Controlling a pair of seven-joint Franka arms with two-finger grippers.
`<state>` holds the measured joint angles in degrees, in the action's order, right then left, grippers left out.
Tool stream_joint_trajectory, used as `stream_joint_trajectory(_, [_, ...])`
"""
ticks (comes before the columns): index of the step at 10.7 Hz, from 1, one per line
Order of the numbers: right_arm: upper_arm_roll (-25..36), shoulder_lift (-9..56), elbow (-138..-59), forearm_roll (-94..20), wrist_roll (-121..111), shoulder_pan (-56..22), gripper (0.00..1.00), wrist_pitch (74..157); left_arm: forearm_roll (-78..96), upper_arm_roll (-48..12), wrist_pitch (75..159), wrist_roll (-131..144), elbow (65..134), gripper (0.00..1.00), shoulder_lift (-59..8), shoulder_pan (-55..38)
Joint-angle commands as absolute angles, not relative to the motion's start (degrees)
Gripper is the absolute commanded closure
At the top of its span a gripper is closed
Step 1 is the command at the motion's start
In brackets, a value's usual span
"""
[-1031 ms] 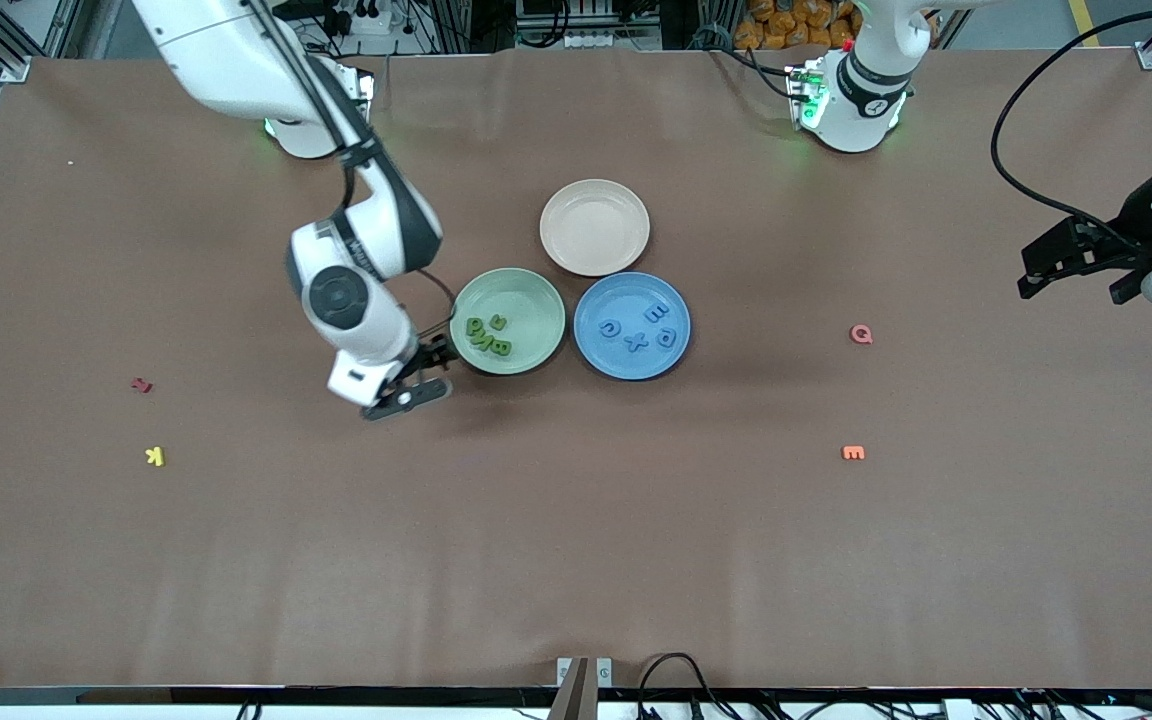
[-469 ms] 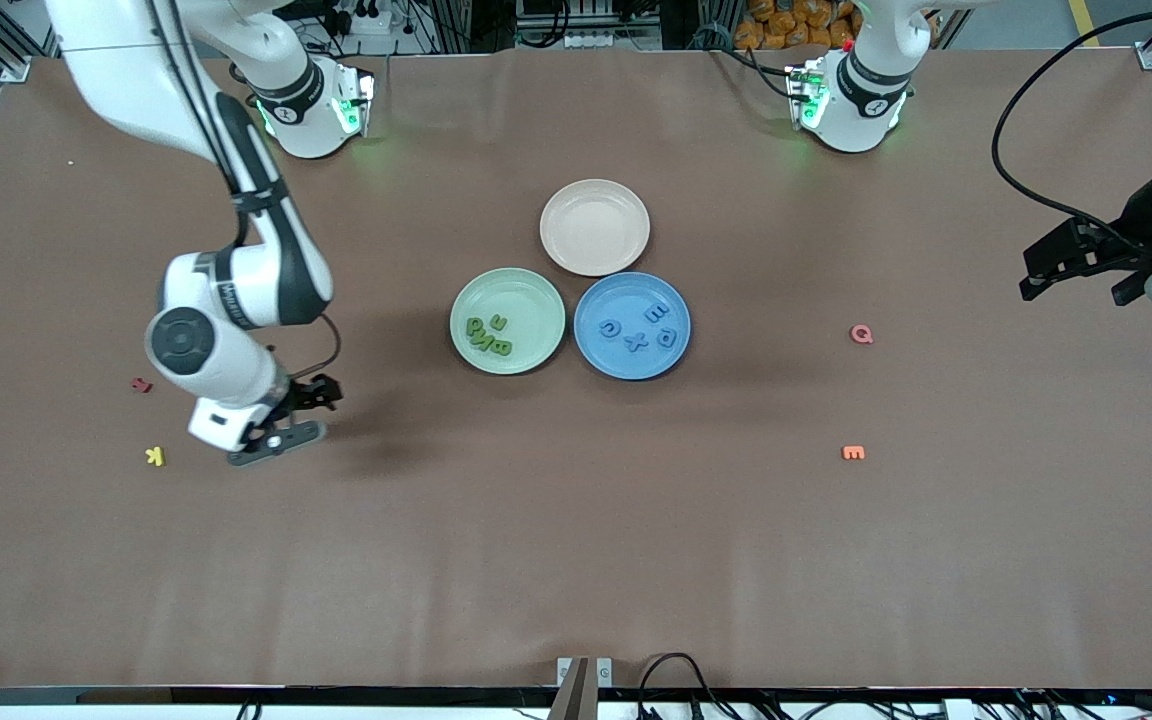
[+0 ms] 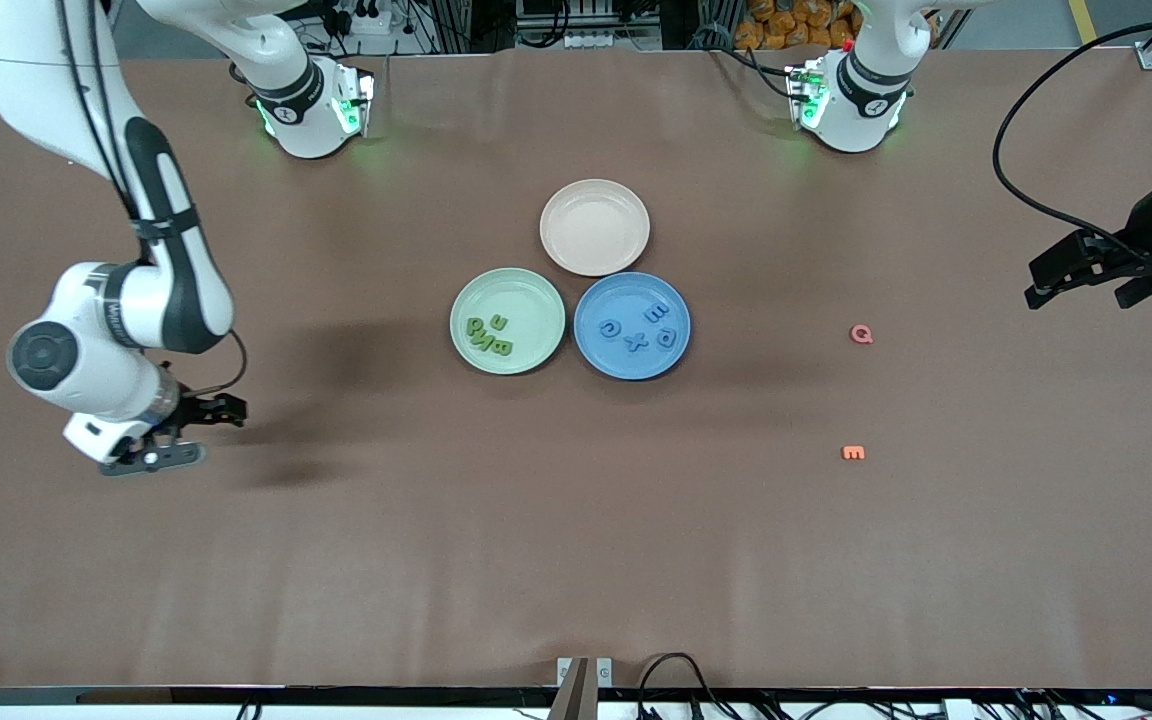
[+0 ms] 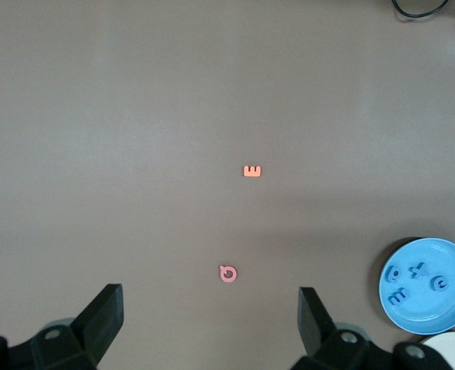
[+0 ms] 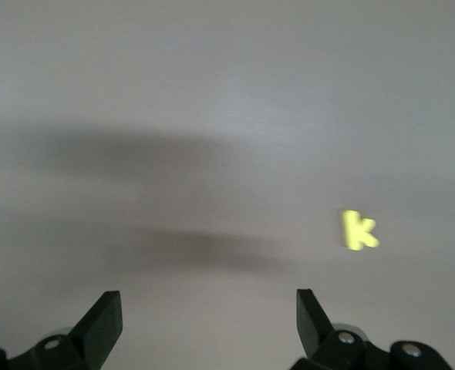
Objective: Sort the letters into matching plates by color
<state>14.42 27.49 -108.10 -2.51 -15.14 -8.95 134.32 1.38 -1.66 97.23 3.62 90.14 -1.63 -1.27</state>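
The pale green plate [image 3: 528,298] holds several green letters [image 3: 489,335]. The blue plate [image 3: 626,362] beside it holds several blue letters [image 3: 641,327]. The beige-pink plate [image 3: 595,227] is bare. A pink Q [image 3: 862,334] and an orange E [image 3: 853,453] lie toward the left arm's end. My right gripper [image 3: 191,432] is open and empty, low over the table at the right arm's end. A yellow K [image 5: 358,230] shows in its wrist view, off to one side of the open gripper [image 5: 208,308]. My left gripper [image 3: 1086,285] is open and waits above the table's end.
The left wrist view shows the open gripper [image 4: 210,301], the Q [image 4: 227,273], the E [image 4: 252,171], the blue plate [image 4: 446,310] and an edge of the beige-pink plate [image 4: 453,351]. In the front view the right arm covers the yellow K.
My right gripper has swung away from beside the green plate toward the right arm's end, and now covers the yellow K and a red letter in the front view. The left gripper barely shifted.
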Motion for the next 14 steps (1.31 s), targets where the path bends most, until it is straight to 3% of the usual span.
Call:
stream_joint_trajectory(1, [13.71,26.73,-105.82,-2.46,-15.56,-4.93,0.0,132.81,0.35,-1.76,97.12,5.27,88.86,0.0,-2.2,-1.23])
stream_joint_trajectory(5, [14.24,24.7,-93.37,-2.81,-14.68,-4.75,0.0,110.89,0.26,-1.76,97.12,4.75,88.77,0.0,-1.85,-1.49])
stream_joint_trajectory(7, [15.03,23.21,-90.36,-2.9,-11.8,-4.92,0.0,104.88,0.26,-1.41,96.94,4.57,88.77,0.0,-1.5,-3.07])
stream_joint_trajectory(14, [15.21,10.92,-91.76,-2.37,-1.49,-7.73,0.0,103.54,0.26,-1.76,95.63,4.39,88.77,0.0,-1.14,-2.28])
